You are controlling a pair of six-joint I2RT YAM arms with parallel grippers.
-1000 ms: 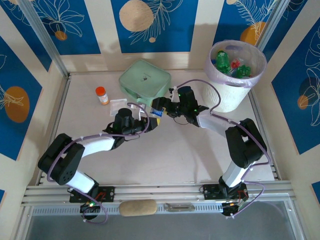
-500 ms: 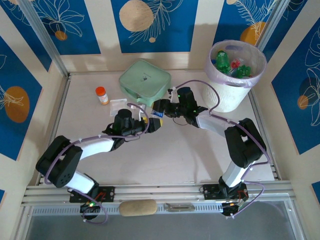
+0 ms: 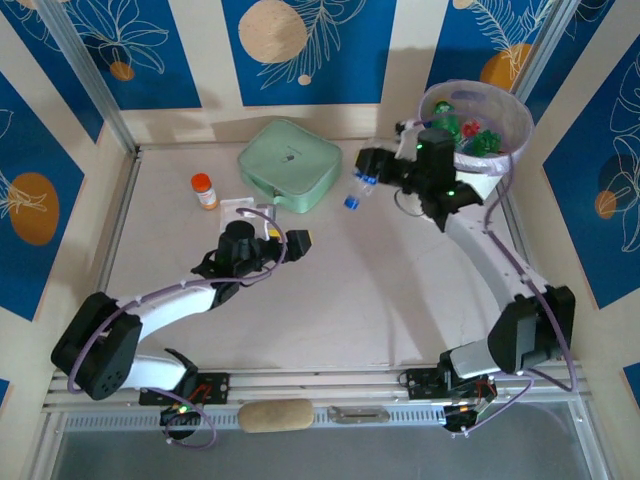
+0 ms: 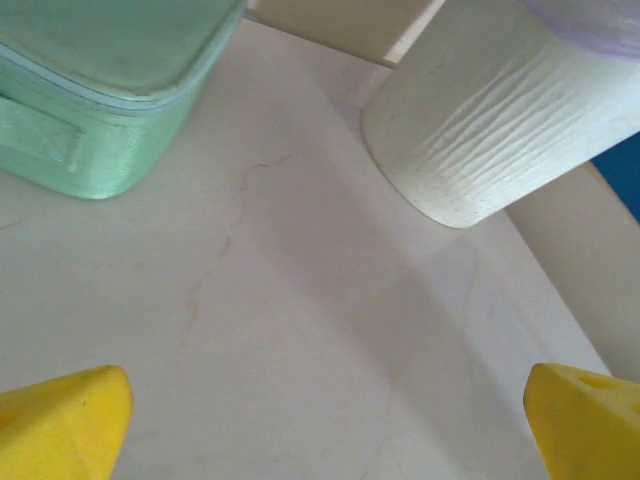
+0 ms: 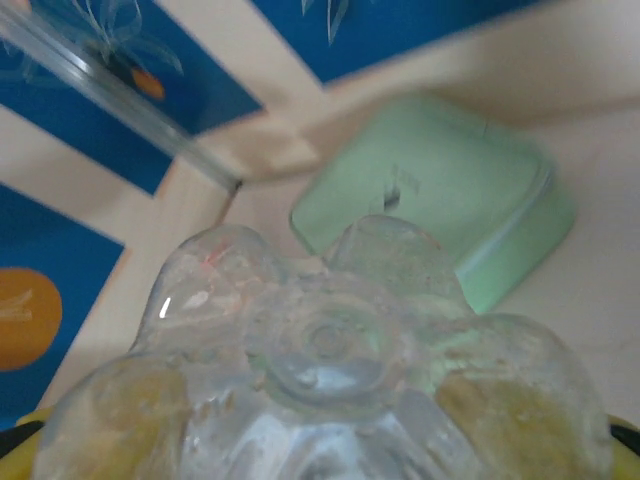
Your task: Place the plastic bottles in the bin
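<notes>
The left gripper (image 3: 287, 240) stands spread wide and holds nothing, well above the surface (image 3: 380, 300) left of centre. In the left wrist view its yellow fingertips (image 4: 62, 420) sit at the two bottom corners with bare surface between them. Ahead of it and to its right, the middle of the surface is open, from the near metal rail (image 3: 400, 382) up towards the far wall. The right arm runs along the right edge.

Farther back, the right gripper (image 3: 366, 170) is closed on a clear bottle (image 3: 357, 187) with a blue cap, which points down and to the left. The bottle hangs in the gap between the pouch (image 3: 290, 165) and the bin (image 3: 512, 150), nearer the pouch's right edge. In the right wrist view its ribbed, petal-shaped base (image 5: 330, 370) faces the camera, and yellow shows at either lower corner. Any label on it cannot be read.

The mint-green pouch lies flat at the far centre. A small dark mark on its top is too blurred to read. To its left stand a pill bottle (image 3: 204, 190) with an orange cap and a small clear box (image 3: 237, 208), near each other.

The white bin stands in the far right corner, close to the right edge. It is lined with a pale lilac bag (image 3: 432, 100). Green bottles (image 3: 445, 125) lie inside.
</notes>
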